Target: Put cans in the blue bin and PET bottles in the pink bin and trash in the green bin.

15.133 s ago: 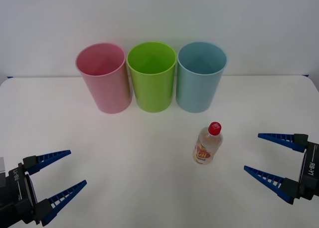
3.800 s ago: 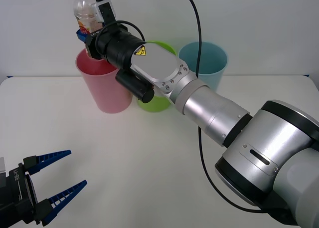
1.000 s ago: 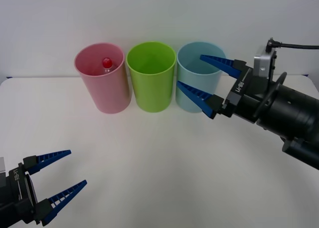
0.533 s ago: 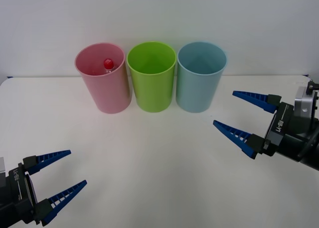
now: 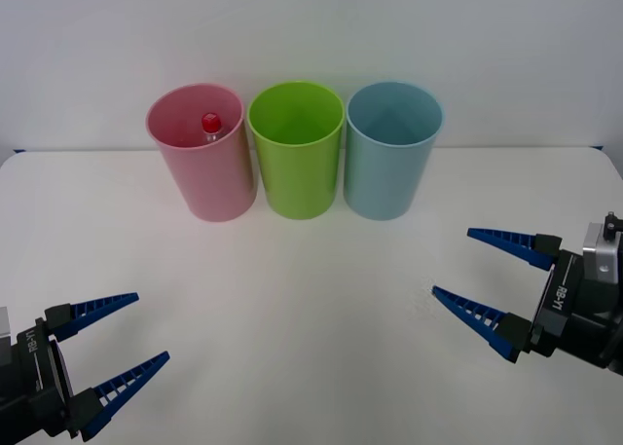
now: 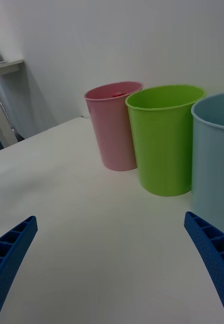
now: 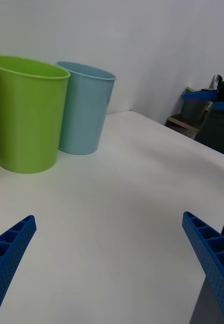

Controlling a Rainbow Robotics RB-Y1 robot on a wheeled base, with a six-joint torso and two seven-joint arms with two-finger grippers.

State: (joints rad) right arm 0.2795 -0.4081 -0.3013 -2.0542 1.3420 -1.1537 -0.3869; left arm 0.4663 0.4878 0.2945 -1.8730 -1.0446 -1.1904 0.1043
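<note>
White tabletop (image 5: 292, 309) spreads out bare from the three bins to the near edge, leaving wide open room between the two grippers. At the far side, close to the wall, the bins stand upright in a row: the pink bin (image 5: 201, 153) on the left, the green bin (image 5: 297, 150) in the middle, the blue bin (image 5: 392, 150) on the right. Their rims nearly touch one another, so no real gap separates them. Inside the pink bin the red cap of the PET bottle (image 5: 210, 124) shows just below the rim, toward the bin's far wall; the rest of the bottle is hidden by the bin's side.

At the right edge of the table the right gripper (image 5: 499, 284) hovers with its two blue ribbed fingers spread wide and nothing between them, pointing left toward the middle of the table and well apart from the blue bin. Its wrist view looks across bare surface to the row of bins. Near the front-left corner sits the left gripper (image 5: 119, 352), likewise released, fingers splayed and holding nothing, well apart from the pink bin. The table's back edge meets the wall just behind the bins.
</note>
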